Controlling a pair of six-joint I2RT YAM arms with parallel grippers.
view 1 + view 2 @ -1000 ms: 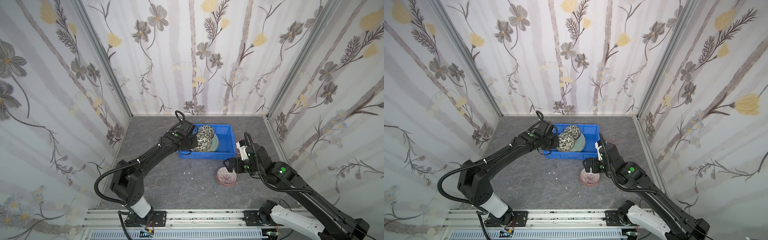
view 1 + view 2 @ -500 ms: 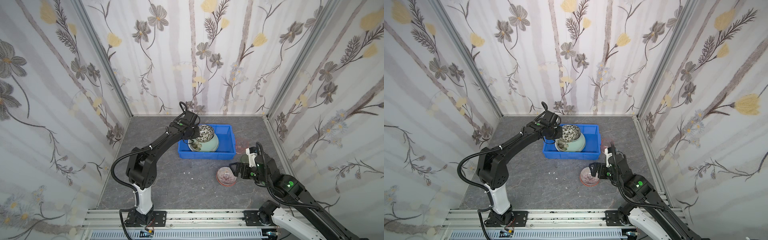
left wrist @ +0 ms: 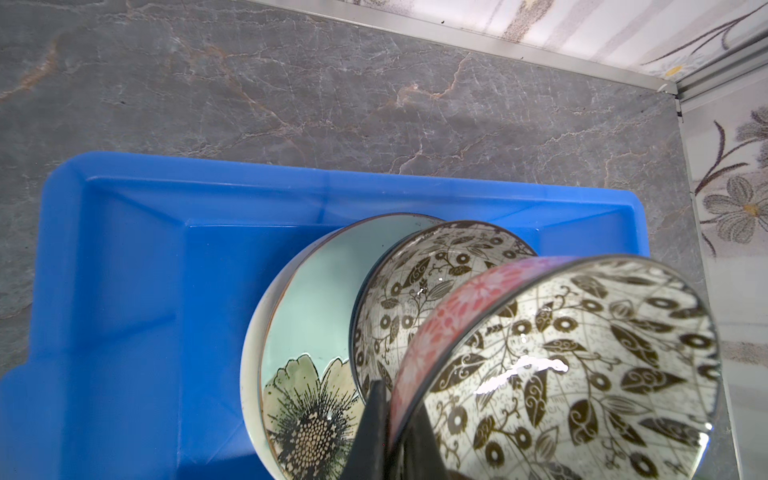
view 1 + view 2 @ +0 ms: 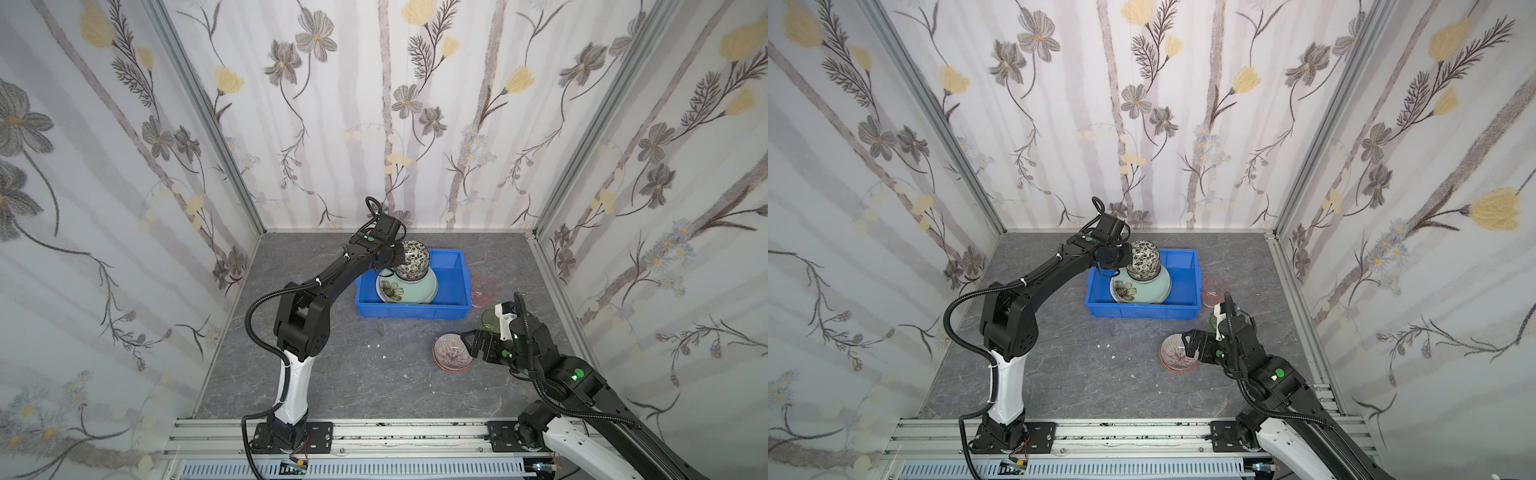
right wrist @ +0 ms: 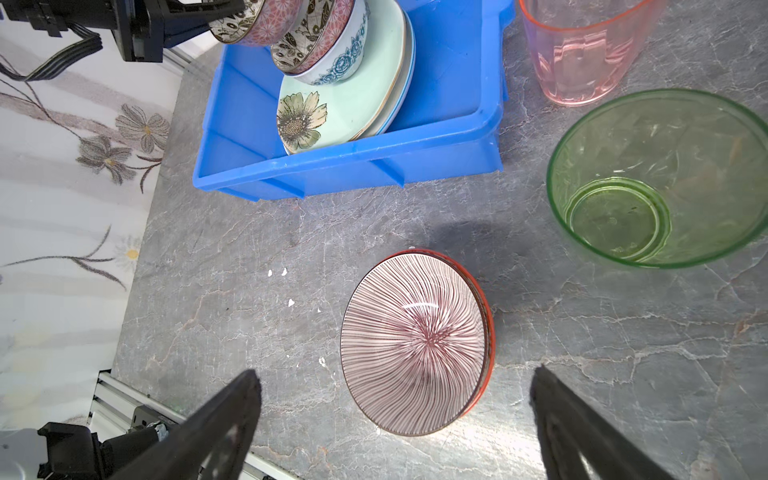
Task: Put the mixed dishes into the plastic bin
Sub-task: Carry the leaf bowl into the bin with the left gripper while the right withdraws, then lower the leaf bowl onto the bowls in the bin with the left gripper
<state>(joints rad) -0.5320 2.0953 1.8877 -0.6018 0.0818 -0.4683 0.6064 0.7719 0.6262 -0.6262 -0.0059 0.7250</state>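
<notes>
Bright, even light; soft shadows (glossy glare).

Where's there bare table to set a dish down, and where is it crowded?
Bare: the table in front of the bin, from the striped bowl across to the left arm. Crowded: right of the bin, where the pink tumbler, green tumbler, striped bowl and open right claw cluster.

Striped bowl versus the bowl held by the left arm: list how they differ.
Pattern: the held bowl shows black leaves, the striped bowl maroon rays. Place: held bowl tilted above the bin in the left fingers; striped bowl on the table, ungripped. Both are small and round.
</notes>
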